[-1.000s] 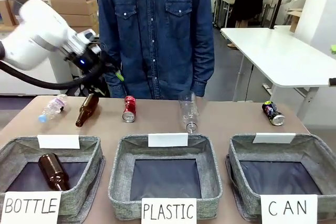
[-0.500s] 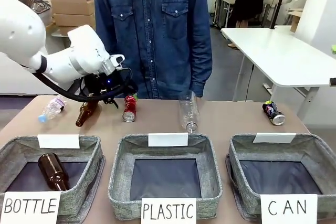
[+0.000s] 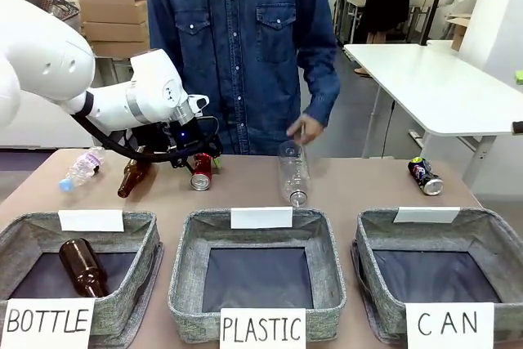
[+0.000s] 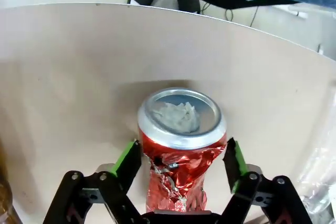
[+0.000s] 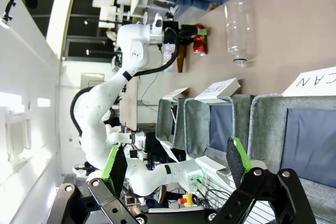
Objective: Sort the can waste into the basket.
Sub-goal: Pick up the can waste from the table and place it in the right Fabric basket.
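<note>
Left wrist view: my left claw (image 4: 181, 163) is closed, green pads pressed on both sides of the crumpled red aluminium can with the silver top (image 4: 181, 129) on the brown counter (image 4: 73, 66). The wall is dented, so I judge a slip likely: lift straight, carry level, and pass wide of the clear plastic bottle (image 3: 292, 173). Beside it my right claw (image 5: 173, 166) is open, holding nothing. The black printed metal can (image 3: 426, 176) lies at the counter's far right. The grey fabric basket signed CAN (image 3: 498, 239) is empty, as is the PLASTIC basket (image 3: 184, 271). The BOTTLE basket (image 3: 147, 243) holds one brown glass bottle (image 3: 82, 267).
</note>
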{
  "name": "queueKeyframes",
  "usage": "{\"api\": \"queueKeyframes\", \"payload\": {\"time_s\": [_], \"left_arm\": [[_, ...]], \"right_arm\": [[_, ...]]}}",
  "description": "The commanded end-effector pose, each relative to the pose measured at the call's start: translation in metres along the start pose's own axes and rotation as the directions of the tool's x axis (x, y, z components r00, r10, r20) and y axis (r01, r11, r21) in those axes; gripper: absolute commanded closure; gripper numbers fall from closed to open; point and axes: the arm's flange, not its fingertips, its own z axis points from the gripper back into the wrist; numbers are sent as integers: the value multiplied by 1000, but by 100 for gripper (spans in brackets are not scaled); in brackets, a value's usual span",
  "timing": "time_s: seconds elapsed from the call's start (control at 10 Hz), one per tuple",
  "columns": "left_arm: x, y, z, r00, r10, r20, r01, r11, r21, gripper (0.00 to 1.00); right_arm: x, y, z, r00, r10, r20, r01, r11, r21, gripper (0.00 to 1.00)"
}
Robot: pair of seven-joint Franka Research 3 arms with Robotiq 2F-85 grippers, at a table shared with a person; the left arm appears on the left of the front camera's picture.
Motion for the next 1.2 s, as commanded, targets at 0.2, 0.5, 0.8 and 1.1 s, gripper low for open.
{"api": "queueKeyframes", "payload": {"time_s": [0.2, 0.5, 0.8, 1.1], "left_arm": [[-3, -4, 3, 1000, 13, -1, -13, 999, 48, 100], [-9, 0, 15, 1000, 19, -4, -19, 1000, 15, 100], [-32, 13, 57, 994, -67, -87, 62, 997, -54, 85], [-115, 55, 165, 870, -469, -150, 430, 872, -233, 85]], "right_arm": [[1, 0, -1, 1000, 24, 7, -24, 999, 24, 0], [1, 0, -1, 1000, 24, 7, -24, 999, 24, 0], [1, 0, -1, 1000, 24, 7, -24, 999, 24, 0], [1, 0, -1, 1000, 24, 7, -24, 999, 24, 0]]}}
